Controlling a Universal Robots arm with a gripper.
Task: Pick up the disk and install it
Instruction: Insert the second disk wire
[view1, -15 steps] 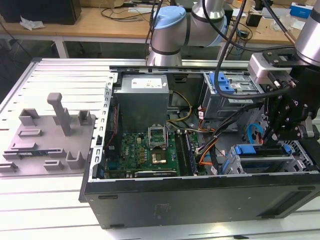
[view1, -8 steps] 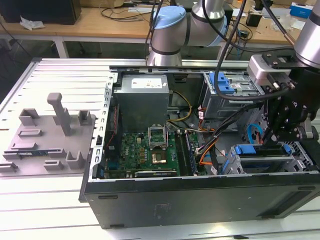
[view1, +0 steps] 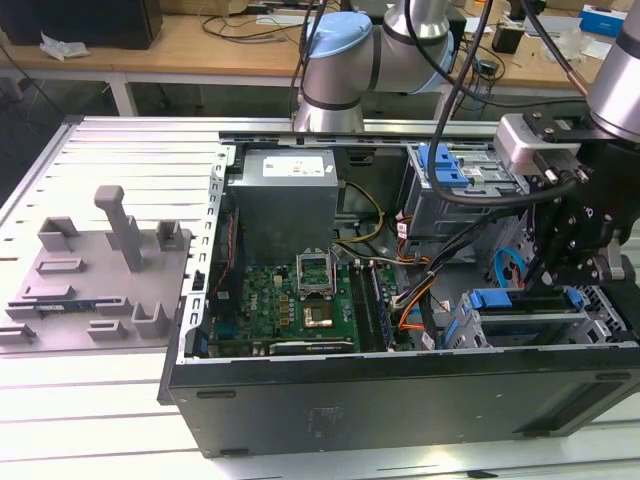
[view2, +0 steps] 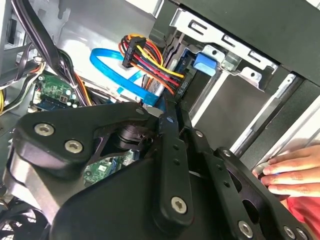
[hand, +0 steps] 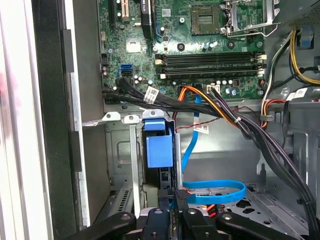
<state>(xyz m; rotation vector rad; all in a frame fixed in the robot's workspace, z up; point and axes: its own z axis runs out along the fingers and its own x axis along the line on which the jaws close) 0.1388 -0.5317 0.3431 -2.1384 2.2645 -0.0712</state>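
The disk (view1: 522, 322) lies in the drive bay at the front corner of the open computer case, on the exterior view's right. Its blue carrier bracket (view1: 490, 298) faces the motherboard. In the first wrist view the blue carrier end (hand: 159, 150) stands between the bay's metal rails. My gripper (view1: 543, 272) hangs directly over that bay. Its black fingertips (hand: 173, 195) sit nearly closed just short of the blue carrier, most likely with something between them. In the second wrist view my gripper (view2: 169, 107) points toward the bay and a blue tab (view2: 205, 62).
A person's hand (view2: 287, 172) rests on the case edge beside the bay. A cable bundle (hand: 240, 125) and a blue data cable (hand: 215, 190) run close to my fingers. Motherboard (view1: 290, 300), power supply (view1: 285, 200) and an upper cage with another blue carrier (view1: 445, 165) fill the case. A grey fixture plate (view1: 100, 270) lies on the exterior view's left.
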